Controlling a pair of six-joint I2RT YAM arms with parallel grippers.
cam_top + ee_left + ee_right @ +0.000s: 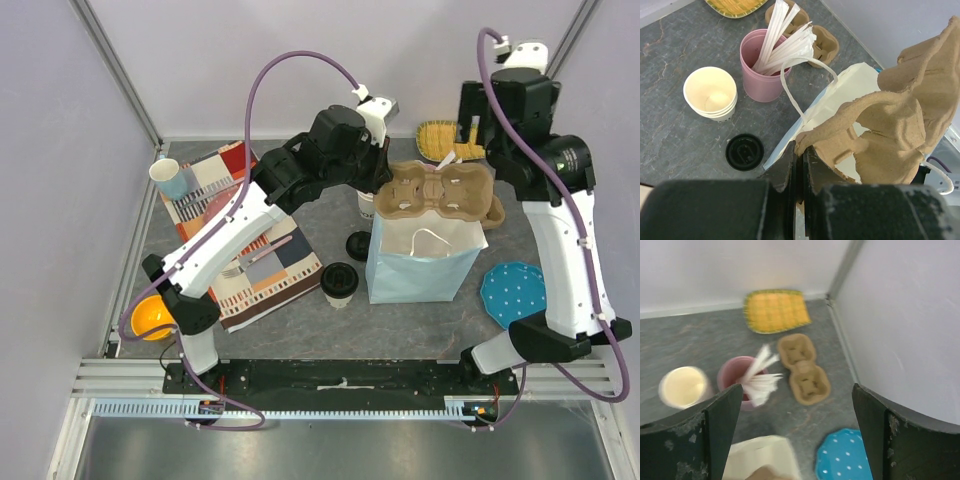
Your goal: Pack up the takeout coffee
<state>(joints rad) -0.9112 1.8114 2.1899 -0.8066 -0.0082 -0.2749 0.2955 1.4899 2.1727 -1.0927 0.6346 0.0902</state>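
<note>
Overhead: grey, stone-veined tabletop [330, 320] boxed by pale lilac walls, aluminium rail along near edge.

Left arm reaching diagonally from near-left corner toward table centre; left gripper [799, 165] pinched tight on rim of moulded brown pulp cup carrier [443, 192], held over mouth of light-blue paper bag [420, 268]. Bag upright at centre, white looped handle showing.

Right arm folded upward from near-right corner, wrist high at far edge; right gripper [795, 435] spread fully wide, nothing between fingers.

Takeout coffee [339, 285], small white paper cup with round black lid, upright toward near edge, just left of bag, touching neither gripper.

Loose black lid [744, 152] flat beside bag's far-left corner. Stack of lidless white cups [710, 94] beyond it, next to pink cup [759, 70] full of white paper-wrapped sticks. Second pulp carrier [803, 368], two-pocket, to the right of pink cup. Yellow woven tray [776, 310] at far edge.

Patchwork cloth [245, 240] along left side, white cup with blue band [172, 178] at its far corner. Orange bowl [153, 317] at near-left corner. Blue dotted plate [514, 292] toward right edge.
</note>
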